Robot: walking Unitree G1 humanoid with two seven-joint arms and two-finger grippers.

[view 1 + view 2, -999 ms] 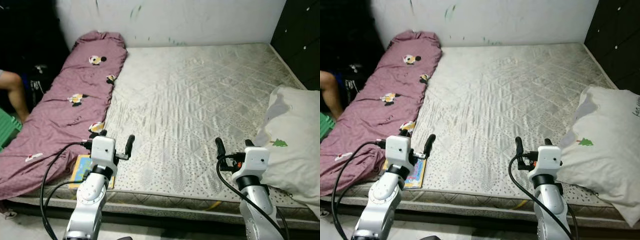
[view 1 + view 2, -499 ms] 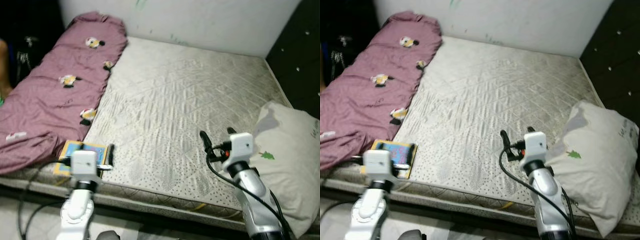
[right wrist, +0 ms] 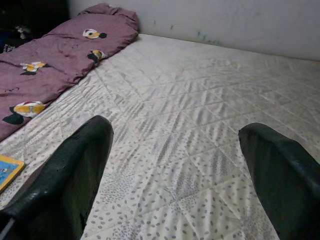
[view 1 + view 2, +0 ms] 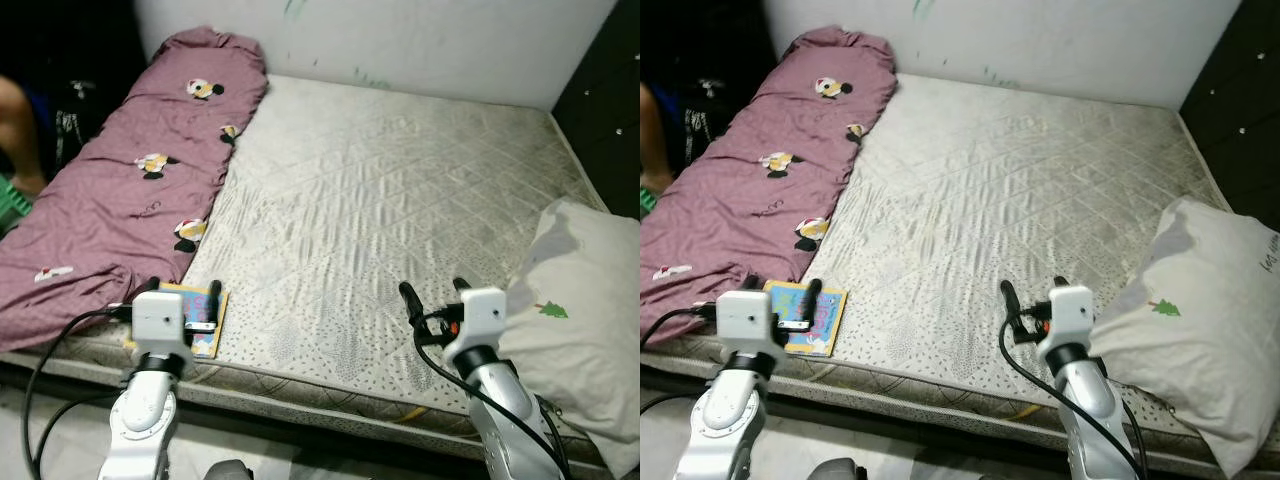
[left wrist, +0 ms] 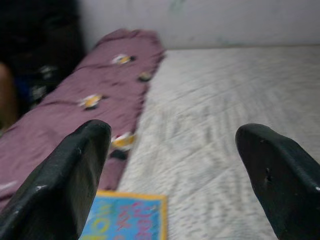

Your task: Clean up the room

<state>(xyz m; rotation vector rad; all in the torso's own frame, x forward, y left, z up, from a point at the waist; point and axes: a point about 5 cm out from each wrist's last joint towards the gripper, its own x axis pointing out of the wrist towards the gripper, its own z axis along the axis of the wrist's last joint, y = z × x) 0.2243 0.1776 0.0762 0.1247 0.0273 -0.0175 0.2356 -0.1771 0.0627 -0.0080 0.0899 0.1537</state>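
So the robot's parked at the foot of a bare quilted mattress, both arms up in front of it. The left tool hovers right over a small colourful children's book lying flat at the near left edge of the mattress, just beside the end of a purple cartoon-print duvet that runs along the left side. Its fingers are spread wide with nothing between them, and the book's blue cover sits low between them in the left wrist view.

The right tool is also wide open and empty, held above the mattress near a white pillow with a little green tree on it, which sits on the right side.

My guess is the book is the first pick here. It's thin and lies flat on a soft surface, so coming straight down probably just presses it into the padding. Better bet: go for the edge closest to the mattress border, get one finger under that side, and pinch across the thickness. Watch the loose cable on the left arm, since it hangs close to the bed edge. A person's leg shows at the far left, well away from the arms.
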